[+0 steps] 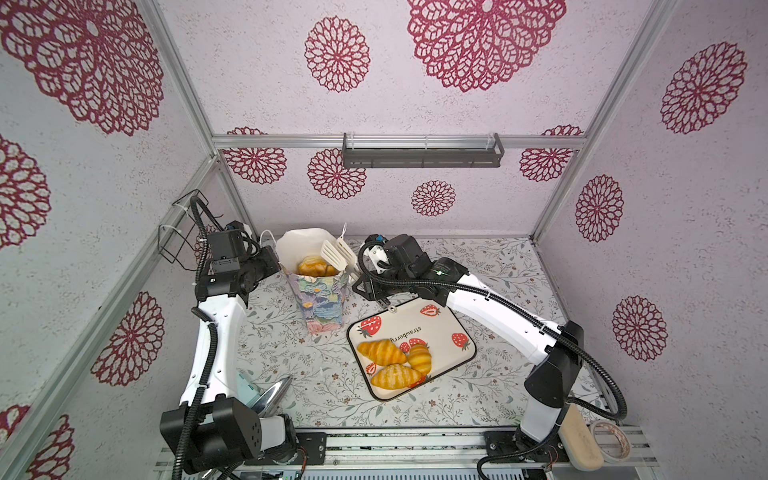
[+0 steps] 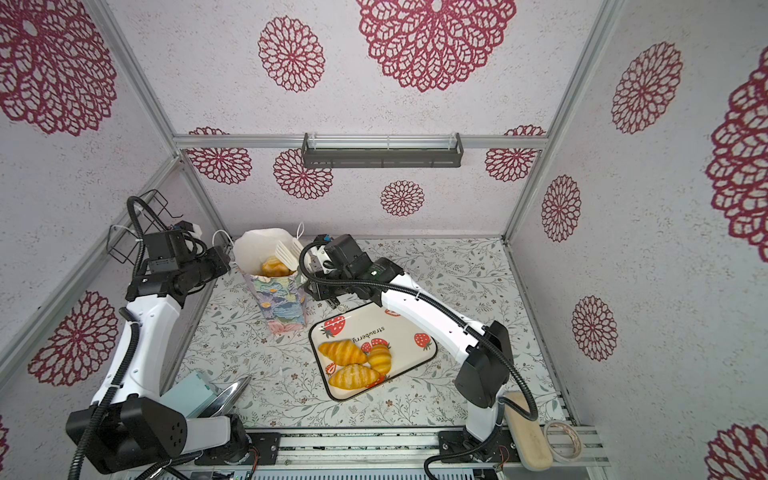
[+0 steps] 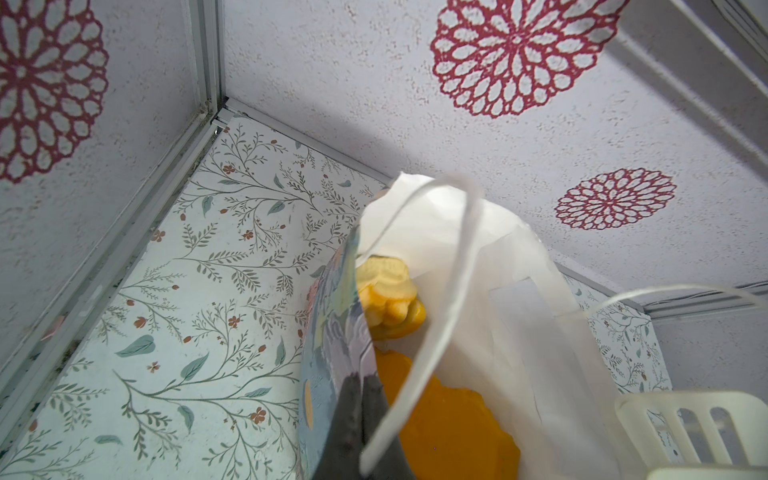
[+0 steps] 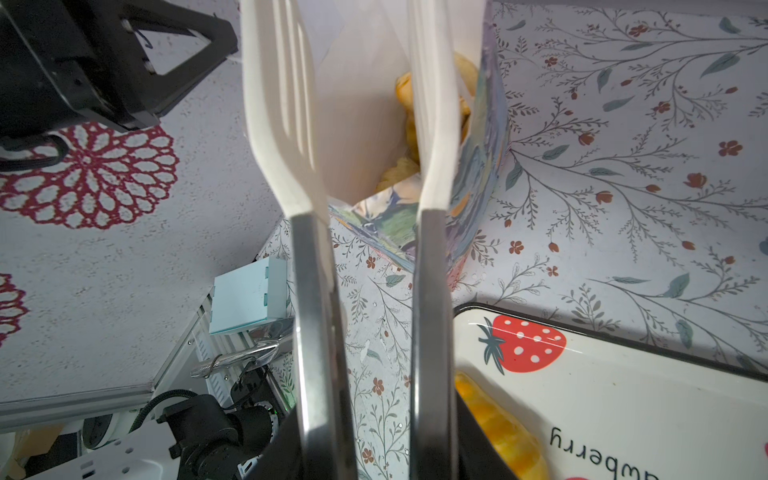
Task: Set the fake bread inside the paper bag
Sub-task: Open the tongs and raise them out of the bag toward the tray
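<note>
The paper bag (image 1: 322,299) (image 2: 282,301) stands upright at the back of the table, with fake bread (image 1: 312,266) (image 2: 274,266) piled inside. My left gripper (image 3: 362,379) is shut on the bag's flowered rim (image 3: 332,324), and yellow pastries (image 3: 390,299) show just behind it. My right gripper (image 4: 376,449) (image 1: 365,286) grips a pair of tongs (image 4: 316,311) (image 1: 337,254). Their white tips (image 4: 282,124) stand apart over the bag's mouth with nothing between them. Three croissants (image 1: 381,351) (image 1: 397,376) (image 1: 420,358) lie on the strawberry tray (image 1: 440,332).
A teal box (image 2: 189,392) and a shiny metal tool (image 1: 274,392) lie near the left arm's base. A tape roll (image 1: 611,440) and a beige block (image 1: 579,444) sit at the front right. A wire basket (image 1: 178,232) hangs on the left wall, a grey shelf (image 1: 422,156) on the back wall.
</note>
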